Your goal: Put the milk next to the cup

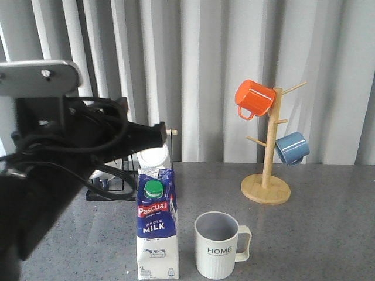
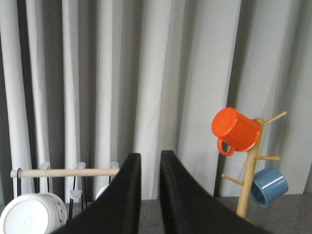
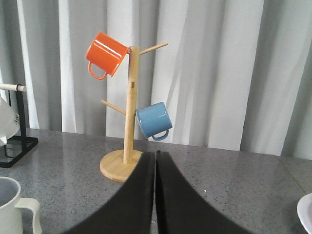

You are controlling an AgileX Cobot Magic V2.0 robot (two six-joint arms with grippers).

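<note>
While the milk (image 1: 157, 225) stands upright just left of the cup (image 1: 218, 246), nothing is gripped. A narrow gap is seen in the left gripper (image 2: 150, 168); the right gripper (image 3: 155, 161) is closed.

Grey speckled table (image 1: 328, 234) ahead of my grippers: milk (image 1: 157, 225) upright just beside cup (image 1: 218, 244), wooden mug tree (image 1: 266, 188) further off, black rack (image 1: 111, 190) behind milk.

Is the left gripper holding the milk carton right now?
No: in the front view the milk stands free on the table beside the cup, and the left gripper holds nothing.
</note>
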